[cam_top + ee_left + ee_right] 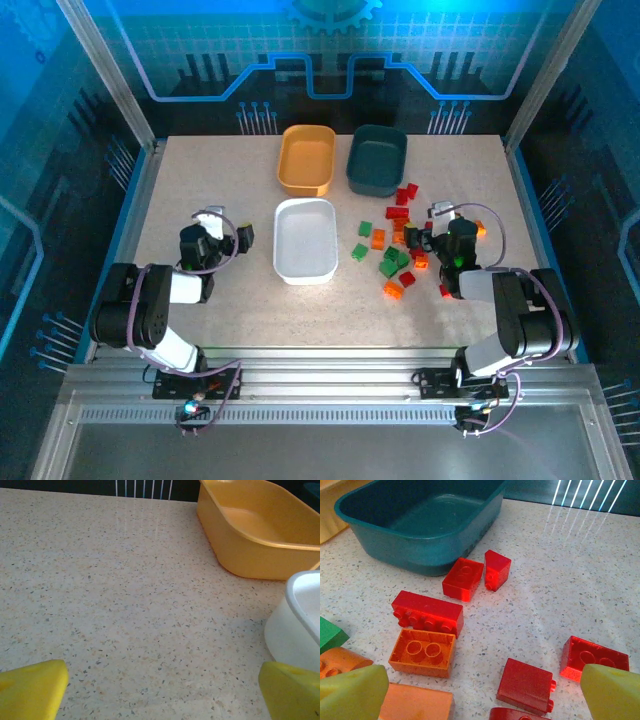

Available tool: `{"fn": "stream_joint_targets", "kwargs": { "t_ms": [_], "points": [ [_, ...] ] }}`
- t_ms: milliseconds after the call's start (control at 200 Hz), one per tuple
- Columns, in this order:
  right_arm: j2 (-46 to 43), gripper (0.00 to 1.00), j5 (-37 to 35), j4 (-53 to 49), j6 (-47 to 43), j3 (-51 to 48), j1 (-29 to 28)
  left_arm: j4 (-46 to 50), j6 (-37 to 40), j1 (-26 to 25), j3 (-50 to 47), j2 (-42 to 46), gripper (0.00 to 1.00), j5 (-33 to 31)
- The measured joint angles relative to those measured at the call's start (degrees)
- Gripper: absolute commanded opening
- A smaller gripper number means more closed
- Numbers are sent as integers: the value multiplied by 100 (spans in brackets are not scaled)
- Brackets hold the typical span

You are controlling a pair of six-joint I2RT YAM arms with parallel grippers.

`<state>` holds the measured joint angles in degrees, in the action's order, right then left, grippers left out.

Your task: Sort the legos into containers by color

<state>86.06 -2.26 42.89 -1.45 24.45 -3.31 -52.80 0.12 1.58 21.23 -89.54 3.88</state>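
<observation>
The legos [400,245] lie scattered on the table right of the white tray [305,262], in red, orange and green. The orange-yellow tray [306,182] and the dark teal tray [376,183] stand side by side at the back. My right gripper [440,232] hovers open over the pile. Between its yellow fingers [612,692] lie a red brick [525,686] and an upturned orange brick [422,651]; a long red brick [427,611] and the teal tray [415,547] are beyond. My left gripper [225,230] stands open above bare table, left of the white tray [300,625].
The three trays hold nothing that I can see. The orange-yellow tray [255,530] sits ahead and right of the left gripper [162,690]. A green brick [330,635] lies at the left edge of the right wrist view. A framed wall rings the table.
</observation>
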Motion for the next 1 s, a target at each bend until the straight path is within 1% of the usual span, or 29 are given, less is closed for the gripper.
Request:
{"fn": "stream_joint_targets", "kwargs": {
  "t_ms": [795,931,996],
  "points": [
    [0,100,2,0,0,0,0,0,2,-4,2,0,99,-20],
    [0,100,20,0,0,0,0,7,-4,-4,2,0,99,-153],
    [-42,100,-33,-315,-4,107,-20,90,-4,-17,9,35,99,-238]
  ]
}}
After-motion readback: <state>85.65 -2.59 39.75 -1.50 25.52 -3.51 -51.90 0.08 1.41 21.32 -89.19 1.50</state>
